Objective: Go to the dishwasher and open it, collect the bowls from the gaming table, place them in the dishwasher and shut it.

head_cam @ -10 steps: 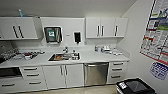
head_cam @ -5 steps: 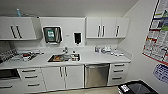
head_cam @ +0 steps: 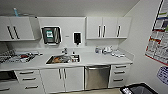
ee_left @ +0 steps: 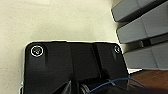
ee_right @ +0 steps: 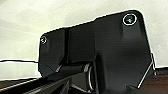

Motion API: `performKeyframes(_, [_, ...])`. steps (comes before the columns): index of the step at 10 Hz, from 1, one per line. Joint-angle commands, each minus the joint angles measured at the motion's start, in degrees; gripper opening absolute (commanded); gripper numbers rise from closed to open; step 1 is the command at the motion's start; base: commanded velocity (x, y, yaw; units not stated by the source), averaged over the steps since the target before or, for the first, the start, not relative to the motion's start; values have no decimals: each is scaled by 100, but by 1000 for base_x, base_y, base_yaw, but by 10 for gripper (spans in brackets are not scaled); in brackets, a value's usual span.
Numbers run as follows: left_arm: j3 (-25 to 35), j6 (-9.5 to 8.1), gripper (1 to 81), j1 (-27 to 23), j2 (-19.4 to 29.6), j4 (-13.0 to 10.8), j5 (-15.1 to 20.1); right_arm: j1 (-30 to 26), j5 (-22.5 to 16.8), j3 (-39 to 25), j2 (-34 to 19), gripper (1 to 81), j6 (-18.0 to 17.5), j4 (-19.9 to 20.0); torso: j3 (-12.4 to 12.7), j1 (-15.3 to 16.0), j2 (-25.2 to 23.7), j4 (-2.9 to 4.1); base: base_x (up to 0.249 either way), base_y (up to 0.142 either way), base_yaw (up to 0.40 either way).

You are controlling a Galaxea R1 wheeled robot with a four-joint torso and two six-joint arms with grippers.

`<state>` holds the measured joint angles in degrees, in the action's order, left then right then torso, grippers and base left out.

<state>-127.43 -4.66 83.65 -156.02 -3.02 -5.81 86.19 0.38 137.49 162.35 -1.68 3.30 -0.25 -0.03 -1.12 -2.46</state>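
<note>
Nearest to me, at about five o'clock in my head view, sits a dark bin (head_cam: 138, 89) with a black liner, hard against the right-hand wall. In my wrist views my own dark mounting plates hide the fingers, so I cannot tell whether my left claw or my right claw is open or closed; behind the left one lies pale floor (ee_left: 55, 20) and a few grey blocks with rounded ends.

Straight ahead, just right of twelve o'clock and low, stands the dishwasher (head_cam: 97, 77), its brushed steel door shut, bar handle across the top. White cabinet doors (head_cam: 62, 78) flank it at eleven o'clock, a drawer stack (head_cam: 119, 75) at one o'clock.

Above them runs the white tabletop (head_cam: 100, 59), with a sink (head_cam: 63, 59) holding something I cannot make out, a dish rack (head_cam: 15, 57) far out at nine o'clock, and small items (head_cam: 107, 50) near one o'clock.

Farthest back, wall cupboards (head_cam: 107, 27), a paper towel dispenser (head_cam: 51, 35) and a dark soap dispenser (head_cam: 77, 38) hang on the wall; posters (head_cam: 158, 42) cover the right wall at three o'clock.
</note>
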Motion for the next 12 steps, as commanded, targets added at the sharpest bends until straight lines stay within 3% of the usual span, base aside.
performKeyframes(1, [95, 9, 811, -328, 105, -40, 248, -317, -310, -56, -60, 811, 1, 12, 0, 3, 0, 0, 121, 0, 0])
performKeyframes(12, [86, 9, 811, -336, 105, -49, 256, -325, -311, -56, -60, 811, 1, 12, 0, 3, 0, 0, 121, 0, 0])
